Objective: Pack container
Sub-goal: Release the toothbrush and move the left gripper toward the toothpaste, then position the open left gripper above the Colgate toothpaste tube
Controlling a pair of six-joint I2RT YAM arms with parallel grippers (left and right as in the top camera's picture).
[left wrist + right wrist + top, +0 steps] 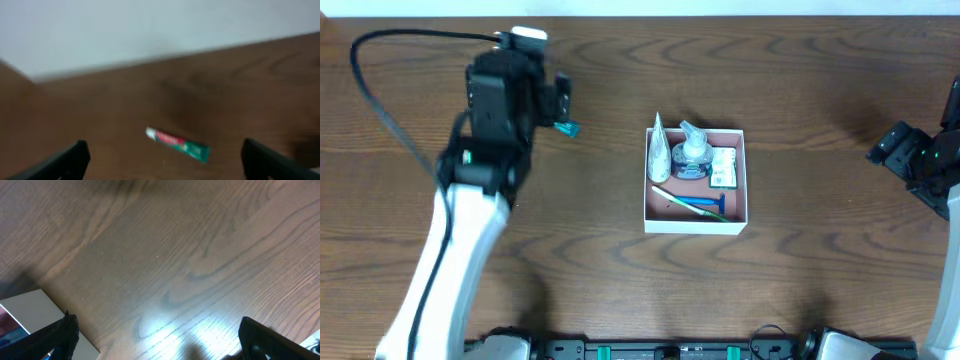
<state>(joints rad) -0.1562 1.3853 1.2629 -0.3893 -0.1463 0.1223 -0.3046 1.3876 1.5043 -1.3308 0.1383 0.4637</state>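
Observation:
The container (696, 225), a shallow white-walled box with a pink inside, sits at the table's middle. It holds a white tube (658, 150), a clear pump bottle (692, 152), a small white and green box (724, 168) and a blue-handled razor or brush (698, 205). A red and green toothpaste tube (177, 144) lies flat on the table between and just ahead of my left gripper (165, 167), which is open with nothing in it. Its teal end (567, 128) shows beside my left gripper (558, 108) overhead. My right gripper (160, 342) is open and empty, with a container wall (27, 311) at its left.
Dark wooden table (800, 80) all round. A pale wall (150, 25) rises behind the table's far edge. A black cable (380, 90) loops off the left arm. My right gripper (902, 150) hangs at the right edge.

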